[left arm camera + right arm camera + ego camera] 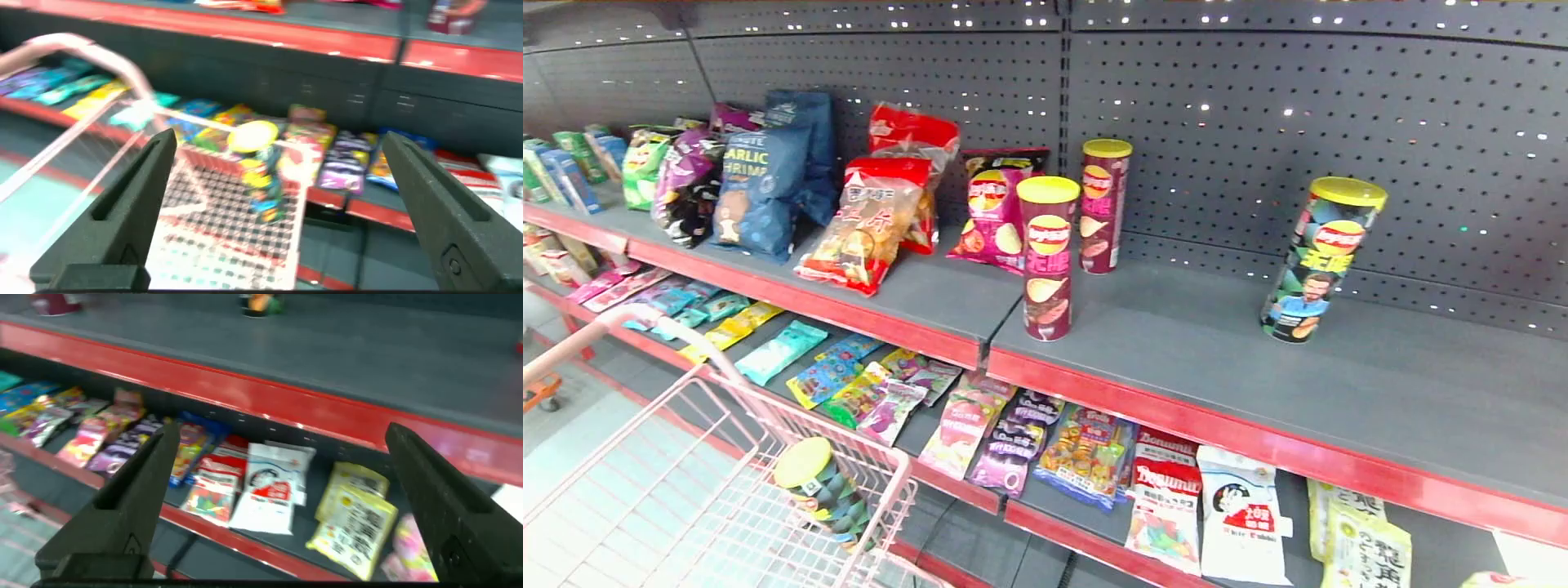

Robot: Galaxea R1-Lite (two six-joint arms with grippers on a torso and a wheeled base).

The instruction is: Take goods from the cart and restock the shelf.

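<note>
Pink wire cart [905, 467] holds one can [821, 486], yellow-lidded with a blue-green patterned body, in its corner nearest the shelf [1176, 343]. The head view adds a similar can [1319, 261] on the upper board. The left gripper [279, 139] hangs spread wide, well short of the cart; the right gripper [283, 431] is spread before the snack packets [270, 486].

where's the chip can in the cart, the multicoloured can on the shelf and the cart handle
chip can in the cart [803, 462], head view, yellow lid
multicoloured chip can on the shelf [1311, 269], head view, mid body
cart handle [596, 333], head view, pink bar
</note>
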